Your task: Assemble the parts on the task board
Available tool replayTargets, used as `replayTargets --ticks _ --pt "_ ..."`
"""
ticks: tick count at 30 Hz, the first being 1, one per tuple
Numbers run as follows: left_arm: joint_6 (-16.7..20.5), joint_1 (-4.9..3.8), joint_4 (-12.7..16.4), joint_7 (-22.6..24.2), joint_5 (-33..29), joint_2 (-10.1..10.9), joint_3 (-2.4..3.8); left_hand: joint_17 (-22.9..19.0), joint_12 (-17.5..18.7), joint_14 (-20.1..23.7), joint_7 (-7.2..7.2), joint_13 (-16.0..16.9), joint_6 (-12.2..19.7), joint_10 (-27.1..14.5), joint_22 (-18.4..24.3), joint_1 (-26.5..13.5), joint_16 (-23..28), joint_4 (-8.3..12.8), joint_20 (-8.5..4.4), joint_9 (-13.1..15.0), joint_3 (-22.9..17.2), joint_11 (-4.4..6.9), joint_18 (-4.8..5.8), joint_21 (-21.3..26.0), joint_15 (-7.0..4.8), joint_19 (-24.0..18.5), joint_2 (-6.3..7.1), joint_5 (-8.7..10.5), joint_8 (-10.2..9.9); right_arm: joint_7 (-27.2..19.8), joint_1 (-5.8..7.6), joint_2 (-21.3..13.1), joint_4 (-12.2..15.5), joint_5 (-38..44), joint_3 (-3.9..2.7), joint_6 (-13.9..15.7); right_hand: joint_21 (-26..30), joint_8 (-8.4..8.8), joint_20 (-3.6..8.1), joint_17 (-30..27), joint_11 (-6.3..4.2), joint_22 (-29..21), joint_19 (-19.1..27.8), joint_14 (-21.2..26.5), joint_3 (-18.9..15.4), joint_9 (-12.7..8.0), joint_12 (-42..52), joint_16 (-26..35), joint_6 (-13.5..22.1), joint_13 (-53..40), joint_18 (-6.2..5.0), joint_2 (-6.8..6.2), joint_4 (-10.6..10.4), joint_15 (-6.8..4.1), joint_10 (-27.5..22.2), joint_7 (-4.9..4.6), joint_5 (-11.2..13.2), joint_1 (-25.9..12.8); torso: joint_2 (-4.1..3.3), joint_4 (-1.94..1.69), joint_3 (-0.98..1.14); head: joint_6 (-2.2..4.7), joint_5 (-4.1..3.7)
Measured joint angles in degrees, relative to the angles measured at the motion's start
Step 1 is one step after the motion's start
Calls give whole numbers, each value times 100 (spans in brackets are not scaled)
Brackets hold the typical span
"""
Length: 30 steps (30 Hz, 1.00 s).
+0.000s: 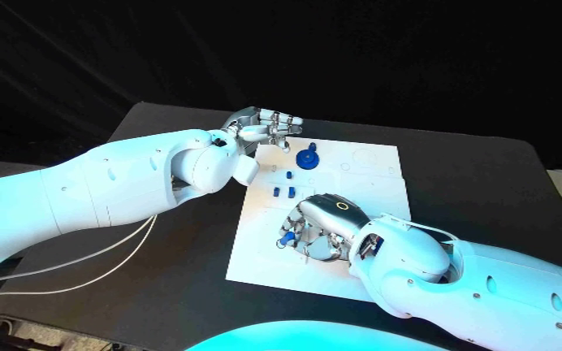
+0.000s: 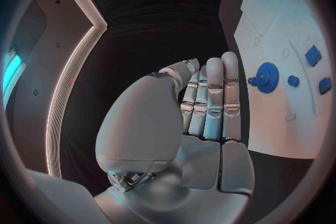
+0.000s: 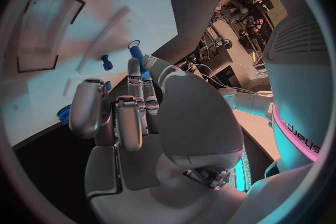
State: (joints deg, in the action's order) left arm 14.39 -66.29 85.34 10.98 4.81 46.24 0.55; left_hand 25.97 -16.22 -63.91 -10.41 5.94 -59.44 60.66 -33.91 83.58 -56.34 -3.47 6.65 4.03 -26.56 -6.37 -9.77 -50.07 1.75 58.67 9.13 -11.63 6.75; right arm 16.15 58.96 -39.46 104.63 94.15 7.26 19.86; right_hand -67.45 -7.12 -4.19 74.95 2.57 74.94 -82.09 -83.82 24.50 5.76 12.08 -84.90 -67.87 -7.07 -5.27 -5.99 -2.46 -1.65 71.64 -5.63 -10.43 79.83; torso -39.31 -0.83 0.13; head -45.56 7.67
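The left hand's fingers (image 2: 213,98) lie straight and pressed side by side, holding nothing, with the thumb folded across in front of them; the left hand (image 1: 265,127) hovers at the far left corner of the white board (image 1: 369,205), which lies in the middle of the black table (image 1: 480,180). The right hand (image 1: 318,225) is over the near left part of the board, its fingers (image 3: 133,106) curled downward, and a small blue piece (image 1: 287,239) sits at their tips; whether it is pinched or merely touched I cannot tell. In the head view I count one blue toothed wheel (image 1: 307,160) on the far part of the board, just beside the left hand, and three small blue blocks (image 1: 281,191) in a triangle near the board's middle, between the two hands. The left wrist view shows the wheel (image 2: 266,77) with a small round blue knob (image 2: 293,80) next to it and two blue blocks (image 2: 313,55) farther on. The right wrist view shows a small blue peg (image 3: 106,60) lying on the board just past the fingertips, and a shallow rectangular recess (image 3: 47,28) in the board beyond it. Pale outlines mark the board's surface, but no writing on it can be read. Two thin white cables (image 1: 105,257) hang from the left arm over the table's near left side.
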Motion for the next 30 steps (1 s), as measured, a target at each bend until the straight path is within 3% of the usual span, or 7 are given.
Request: replayTargets --ticks 30 --pt "-28 0 -2 -29 14 26 -1 -6 0 0 0 0 0 -20 4 0 0 0 0 0 0 -20 0 27 0 0 0 0 0 -2 -97 67 -56 117 -1 33 -1 -9 0 -2 11 -2 0 0 -1 0 5 0 26 -4 0 -11 0 0 10 -26 5 -10 -1 -3 -2 -26 25"
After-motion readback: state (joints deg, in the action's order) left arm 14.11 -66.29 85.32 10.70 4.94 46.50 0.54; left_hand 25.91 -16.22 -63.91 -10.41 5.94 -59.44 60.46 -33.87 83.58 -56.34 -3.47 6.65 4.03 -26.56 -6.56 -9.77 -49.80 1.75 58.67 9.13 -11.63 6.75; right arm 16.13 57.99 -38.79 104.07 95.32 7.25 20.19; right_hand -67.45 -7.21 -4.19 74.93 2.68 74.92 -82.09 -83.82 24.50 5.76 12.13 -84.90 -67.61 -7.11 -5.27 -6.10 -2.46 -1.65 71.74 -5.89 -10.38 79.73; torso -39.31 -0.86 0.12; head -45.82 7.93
